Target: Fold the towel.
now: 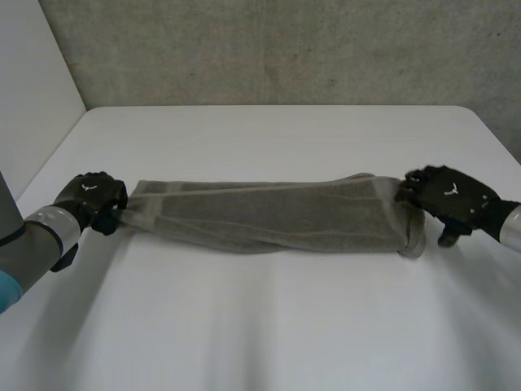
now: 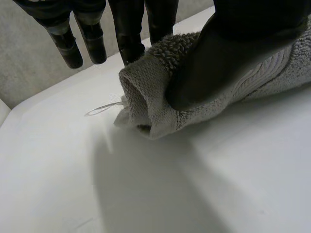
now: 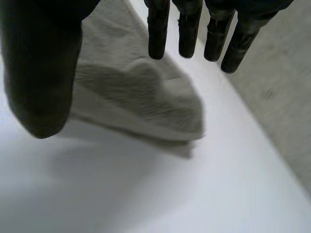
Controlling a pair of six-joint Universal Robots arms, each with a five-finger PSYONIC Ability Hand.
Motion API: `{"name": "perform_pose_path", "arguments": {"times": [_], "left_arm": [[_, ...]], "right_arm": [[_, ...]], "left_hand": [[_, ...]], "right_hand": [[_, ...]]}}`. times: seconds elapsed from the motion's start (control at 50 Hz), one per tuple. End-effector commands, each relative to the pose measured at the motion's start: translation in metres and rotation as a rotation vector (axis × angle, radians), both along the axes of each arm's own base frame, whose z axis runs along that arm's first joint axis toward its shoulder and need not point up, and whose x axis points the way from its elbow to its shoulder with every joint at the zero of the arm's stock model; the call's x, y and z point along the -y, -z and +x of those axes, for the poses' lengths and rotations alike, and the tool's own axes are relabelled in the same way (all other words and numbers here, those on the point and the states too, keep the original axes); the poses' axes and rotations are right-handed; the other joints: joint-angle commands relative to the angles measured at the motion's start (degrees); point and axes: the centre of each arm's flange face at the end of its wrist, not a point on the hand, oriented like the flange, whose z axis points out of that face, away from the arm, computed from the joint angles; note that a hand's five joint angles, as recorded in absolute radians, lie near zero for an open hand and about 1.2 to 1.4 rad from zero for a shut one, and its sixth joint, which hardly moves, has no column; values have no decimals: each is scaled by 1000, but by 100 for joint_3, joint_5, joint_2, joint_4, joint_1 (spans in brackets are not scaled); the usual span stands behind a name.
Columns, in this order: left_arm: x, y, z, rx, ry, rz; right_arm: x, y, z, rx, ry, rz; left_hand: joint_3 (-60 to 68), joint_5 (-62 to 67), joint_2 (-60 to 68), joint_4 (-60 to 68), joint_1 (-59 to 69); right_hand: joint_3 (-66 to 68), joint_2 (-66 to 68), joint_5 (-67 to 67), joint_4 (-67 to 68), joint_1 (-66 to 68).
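Note:
A grey towel (image 1: 277,216), folded lengthwise into a long band, lies stretched across the white table (image 1: 269,326). My left hand (image 1: 91,197) is at the band's left end. In the left wrist view its thumb (image 2: 204,63) presses the towel's end (image 2: 146,97) against the fingers behind it, so the hand is shut on that end. My right hand (image 1: 448,195) is at the right end. In the right wrist view its fingers (image 3: 187,29) are straight and its thumb (image 3: 41,73) stands apart. The towel's corner (image 3: 131,97) lies loose on the table below them.
A grey concrete wall (image 1: 285,49) runs behind the table's far edge, and a white panel (image 1: 32,90) stands at the left. Bare tabletop stretches in front of the towel and behind it.

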Motion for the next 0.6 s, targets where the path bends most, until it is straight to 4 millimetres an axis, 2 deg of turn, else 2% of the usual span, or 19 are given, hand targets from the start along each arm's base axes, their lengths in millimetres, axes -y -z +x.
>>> {"name": "perform_pose_path", "arguments": {"times": [0.02,0.16,0.24,0.34,0.6], "left_arm": [[0,0,2,1,-4,1],[-5,3,-2,-1,9,12],[-6,3,-3,-9,29,14],[-7,3,-2,-12,28,17],[-12,5,-4,-14,34,32]], "right_arm": [[-32,-13,1,186,151,271],[-46,-26,-3,315,290,239],[-54,-22,-6,369,420,258],[-64,-19,-9,416,499,273],[-69,0,-13,478,588,273]], "left_hand": [[-246,372,645,-288,463],[-246,358,631,-288,448],[-246,308,581,-288,398],[-246,291,564,-288,381],[-246,206,479,-288,297]], "right_hand": [[-37,-332,-42,-342,-316],[-37,677,967,-342,693],[-37,1064,1353,-342,1080],[-37,1334,1624,-342,1350],[-37,1318,1607,-342,1334]]}}
